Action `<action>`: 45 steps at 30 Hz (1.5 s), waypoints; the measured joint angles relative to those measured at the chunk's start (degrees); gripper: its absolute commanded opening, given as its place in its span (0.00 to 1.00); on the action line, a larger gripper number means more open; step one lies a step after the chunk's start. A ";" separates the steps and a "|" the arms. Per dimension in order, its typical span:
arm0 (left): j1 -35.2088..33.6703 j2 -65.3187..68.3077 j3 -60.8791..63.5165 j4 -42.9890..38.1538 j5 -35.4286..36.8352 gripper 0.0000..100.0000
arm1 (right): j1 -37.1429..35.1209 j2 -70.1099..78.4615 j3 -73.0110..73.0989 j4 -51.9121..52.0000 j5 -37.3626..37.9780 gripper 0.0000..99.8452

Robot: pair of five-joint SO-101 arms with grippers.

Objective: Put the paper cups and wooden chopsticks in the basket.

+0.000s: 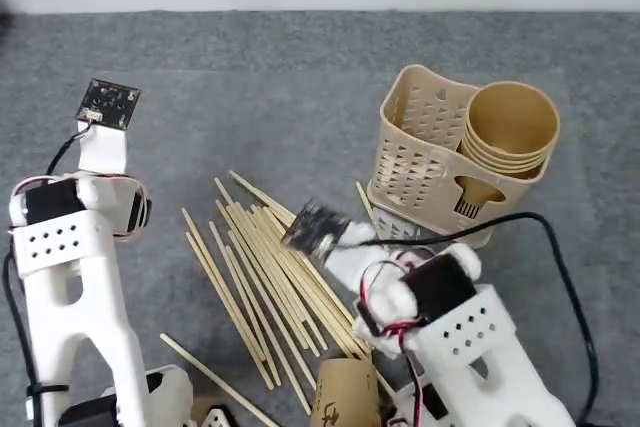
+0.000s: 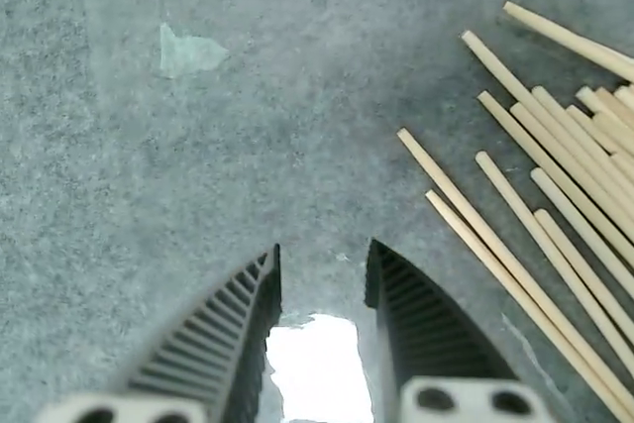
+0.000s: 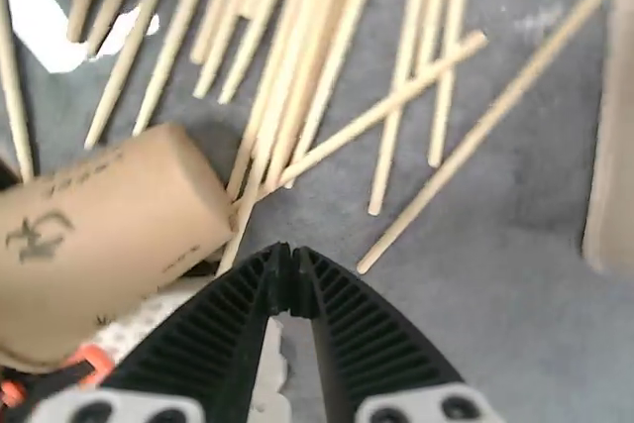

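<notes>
Nearest the front edge of the table (image 1: 300,77), one paper cup (image 1: 345,399) lies on its side, just beside the base of the right arm. Its mouth is not visible to me. Behind it the chopsticks (image 1: 262,265) are spread in a loose fan over the grey surface, most of them touching or crossing one another. One lies alone nearer the front, and another lies close against the foot of the basket (image 1: 415,137).

Farthest away, the basket stands upright with a stack of paper cups (image 1: 512,125) already nested in one compartment. I see no chopstick standing out of the other compartment. I judge the cup part to be almost finished, with one cup left, while the chopstick part is not yet begun.

The right hand (image 3: 289,250) points down over the near end of the fan, with the lying cup just beside it. Its two fingers are pressed together at the tips and have nothing between them. The left hand (image 2: 325,250) hangs low over bare table, beside the outer chopsticks. Its fingers are parted by a moderate gap and it carries nothing.
</notes>
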State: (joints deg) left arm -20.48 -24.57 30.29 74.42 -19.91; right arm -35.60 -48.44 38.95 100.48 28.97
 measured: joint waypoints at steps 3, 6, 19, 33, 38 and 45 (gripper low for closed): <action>-1.14 0.00 0.00 -0.53 0.00 0.14 | -1.67 0.00 1.32 0.00 4.31 0.01; -1.58 0.00 0.00 -1.85 0.00 0.14 | -4.22 0.00 2.02 0.00 6.95 0.01; -3.52 0.00 0.00 -4.22 0.00 0.14 | -20.92 0.00 7.30 -4.48 2.02 0.01; -3.60 0.00 0.00 -4.22 0.00 0.14 | -24.00 9.32 13.45 -17.14 0.53 0.01; -3.60 0.00 0.00 -4.22 0.00 0.14 | -17.76 15.74 13.36 -26.02 0.53 0.01; -3.60 0.00 0.00 -4.22 0.00 0.14 | -6.42 27.16 14.59 -36.31 8.26 0.01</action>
State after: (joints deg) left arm -24.09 -24.57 30.29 70.20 -19.91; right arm -42.02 -21.27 53.54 64.18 37.23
